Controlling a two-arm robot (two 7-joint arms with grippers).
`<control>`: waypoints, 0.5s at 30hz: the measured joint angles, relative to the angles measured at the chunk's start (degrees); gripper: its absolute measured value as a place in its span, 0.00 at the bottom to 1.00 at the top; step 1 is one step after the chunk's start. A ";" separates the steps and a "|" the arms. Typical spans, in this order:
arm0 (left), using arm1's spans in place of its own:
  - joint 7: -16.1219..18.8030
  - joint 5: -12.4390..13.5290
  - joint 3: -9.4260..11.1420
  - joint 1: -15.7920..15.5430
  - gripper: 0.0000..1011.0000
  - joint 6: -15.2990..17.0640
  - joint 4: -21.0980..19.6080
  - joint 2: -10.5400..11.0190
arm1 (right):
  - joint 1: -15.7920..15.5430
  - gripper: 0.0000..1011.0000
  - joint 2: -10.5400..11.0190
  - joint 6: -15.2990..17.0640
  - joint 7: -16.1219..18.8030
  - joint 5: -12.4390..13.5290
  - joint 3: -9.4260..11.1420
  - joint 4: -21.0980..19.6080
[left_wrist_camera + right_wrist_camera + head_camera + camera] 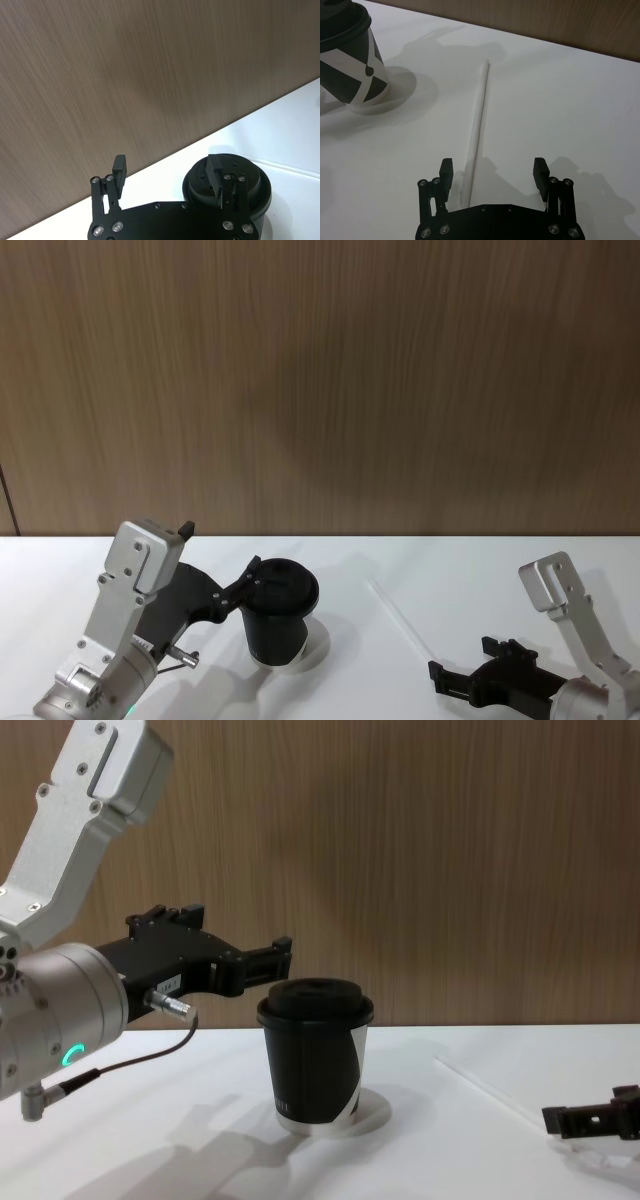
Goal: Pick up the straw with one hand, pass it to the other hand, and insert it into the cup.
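The black cup [281, 618] with a domed lid stands left of the table's middle, its white slanted patch [352, 1065] facing right. To its right the thin white straw [400, 620] lies flat on the table. My right gripper [492, 167] is open and hangs low over the straw's [479, 115] near end, which sits between the fingers, close to one finger [446, 172]. My left gripper [169, 170] on the silver wrist [55, 1010] is open. It hovers at lid height beside the cup [315, 1060], one fingertip [217, 172] over the lid.
The table [480, 580] is white and a brown wooden wall [320, 380] rises behind it. At the cup's base lies a round grey shadow. A black cable [120, 1065] hangs from the left wrist.
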 joint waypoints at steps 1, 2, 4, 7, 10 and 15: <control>0.00 0.00 0.00 0.00 0.99 0.00 0.00 0.00 | 0.07 0.99 0.00 0.02 0.00 0.00 -0.06 0.10; 0.00 0.00 0.00 0.00 0.99 0.00 0.00 0.00 | 0.19 0.99 0.01 0.05 -0.02 0.00 -0.17 0.24; 0.00 0.00 0.00 0.00 0.99 0.00 0.00 0.00 | 0.28 0.99 0.01 0.09 -0.05 -0.01 -0.26 0.40; 0.00 0.00 0.00 0.00 0.99 0.00 0.00 0.00 | 0.50 0.99 -0.02 0.18 -0.12 -0.07 -0.42 0.74; 0.00 0.00 0.00 0.00 0.99 0.00 0.00 0.00 | 0.68 0.99 -0.08 0.25 -0.20 -0.20 -0.51 1.04; 0.00 0.00 0.00 0.00 0.99 0.00 0.00 0.00 | 0.92 0.99 -0.20 0.40 -0.33 -0.40 -0.59 1.36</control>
